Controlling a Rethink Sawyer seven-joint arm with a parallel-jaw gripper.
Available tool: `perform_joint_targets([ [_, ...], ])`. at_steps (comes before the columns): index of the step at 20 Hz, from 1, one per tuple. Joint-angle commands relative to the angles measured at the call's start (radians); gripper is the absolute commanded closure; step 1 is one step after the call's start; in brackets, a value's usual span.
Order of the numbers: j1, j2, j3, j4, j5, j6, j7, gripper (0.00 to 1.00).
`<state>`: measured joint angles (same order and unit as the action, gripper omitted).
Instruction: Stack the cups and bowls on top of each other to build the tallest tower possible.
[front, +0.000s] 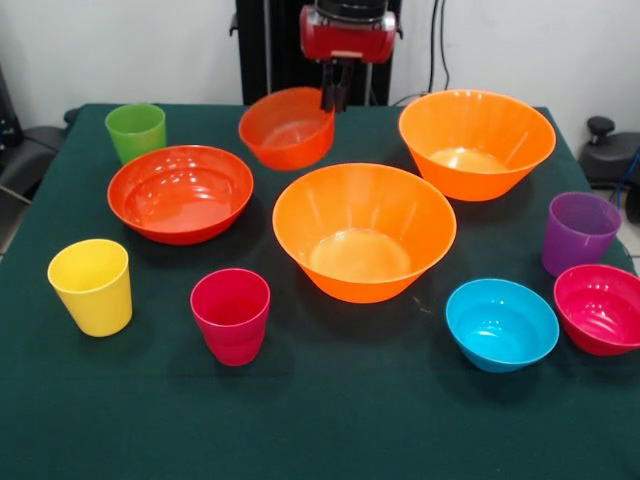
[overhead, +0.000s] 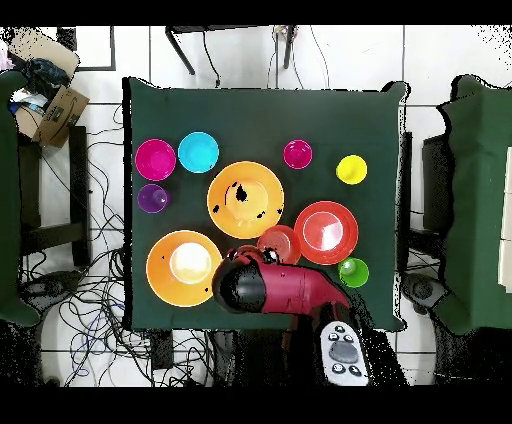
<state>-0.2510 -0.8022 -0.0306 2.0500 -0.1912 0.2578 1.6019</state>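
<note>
My gripper (front: 335, 97) is shut on the right rim of the small red-orange bowl (front: 287, 127), which hangs tilted at the table's far side. In the overhead view the arm (overhead: 290, 287) covers the gripper beside that bowl (overhead: 280, 243). Two large orange bowls (front: 363, 232) (front: 477, 142) stand apart, with nothing inside them. The wide red-orange bowl (front: 180, 192) sits at the left. Blue (front: 501, 323) and magenta (front: 600, 308) small bowls rest at the front right. Green (front: 135, 130), yellow (front: 92, 285), crimson-pink (front: 231, 313) and purple (front: 579, 232) cups stand singly. No tower shows.
Everything but the held bowl rests on a dark green tablecloth (front: 330, 420). Chairs, boxes and cables lie on the floor around the table in the overhead view.
</note>
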Motion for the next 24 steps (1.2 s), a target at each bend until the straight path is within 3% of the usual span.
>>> perform_joint_targets([
  [1,0.049,-0.101,0.063,-0.087,0.063,0.276,0.09,1.0],
  [12,0.13,-0.036,0.015,-0.191,0.081,0.269,0.185,1.0],
  [24,0.106,0.017,-0.012,-0.192,0.017,0.208,0.119,1.0],
])
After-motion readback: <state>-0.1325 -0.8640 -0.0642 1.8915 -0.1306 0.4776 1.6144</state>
